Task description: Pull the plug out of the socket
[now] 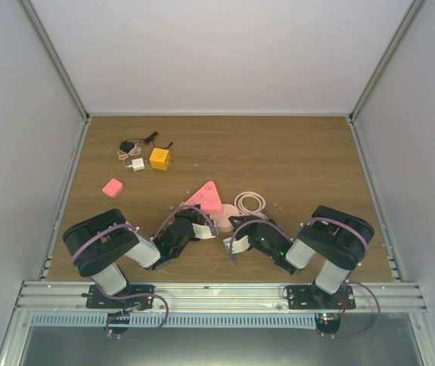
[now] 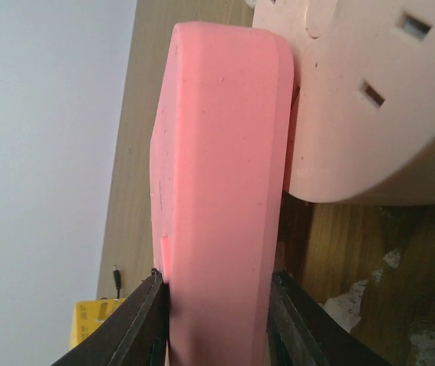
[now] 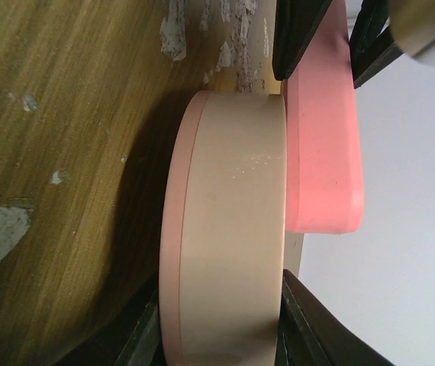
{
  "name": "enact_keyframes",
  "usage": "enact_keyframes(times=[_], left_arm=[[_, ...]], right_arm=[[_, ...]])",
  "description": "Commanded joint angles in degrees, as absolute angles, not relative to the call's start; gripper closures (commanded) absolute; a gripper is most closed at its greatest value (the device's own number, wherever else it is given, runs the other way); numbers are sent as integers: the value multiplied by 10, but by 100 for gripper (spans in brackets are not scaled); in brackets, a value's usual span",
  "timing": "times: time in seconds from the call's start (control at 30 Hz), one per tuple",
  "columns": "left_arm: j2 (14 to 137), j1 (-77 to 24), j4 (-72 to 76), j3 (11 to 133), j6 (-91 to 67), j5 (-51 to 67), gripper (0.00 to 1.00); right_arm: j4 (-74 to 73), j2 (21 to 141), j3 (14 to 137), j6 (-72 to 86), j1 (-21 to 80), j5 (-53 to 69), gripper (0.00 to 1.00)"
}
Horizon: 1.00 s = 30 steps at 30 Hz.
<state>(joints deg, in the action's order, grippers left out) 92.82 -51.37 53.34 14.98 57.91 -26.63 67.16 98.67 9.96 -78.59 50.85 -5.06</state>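
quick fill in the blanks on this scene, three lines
1. The left gripper is shut on a ___ triangle.
2. The right gripper holds a pale disc set against the ___.
3. The cube at the far left is ___.
Missing words: pink; triangle; pink

No text, label, brand, number or sign can be read in any of the views. The narrow edge of the pink socket (image 2: 217,206) is seen plain and unlettered in the left wrist view. On the pale round plug (image 2: 370,99), touching the socket, only dark slots are seen (no lettering beside them). On the yellow cube (image 2: 88,324), well apart from the socket, any print is too small and blurred to be made out.
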Motion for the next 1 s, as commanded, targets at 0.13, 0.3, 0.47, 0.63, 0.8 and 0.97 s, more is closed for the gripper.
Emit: enact_keyframes(times=[0.13, 0.3, 0.47, 0.63, 0.8, 0.97], left_arm=[[888, -510, 461, 188, 484, -269, 94], [842, -489, 346, 219, 422, -225, 94], [842, -489, 355, 219, 436, -230, 95], [857, -493, 422, 203, 484, -269, 96], [839, -483, 387, 218, 465, -254, 96], [806, -452, 315, 244, 422, -213, 95]], right_arm=[[693, 990, 81, -786, 516, -40, 94], [701, 996, 76, -792, 516, -40, 94], [707, 1000, 77, -795, 516, -41, 95], [699, 993, 76, -793, 516, -38, 95], [704, 996, 74, -796, 515, -39, 94], [714, 1000, 71, -799, 516, -44, 82]])
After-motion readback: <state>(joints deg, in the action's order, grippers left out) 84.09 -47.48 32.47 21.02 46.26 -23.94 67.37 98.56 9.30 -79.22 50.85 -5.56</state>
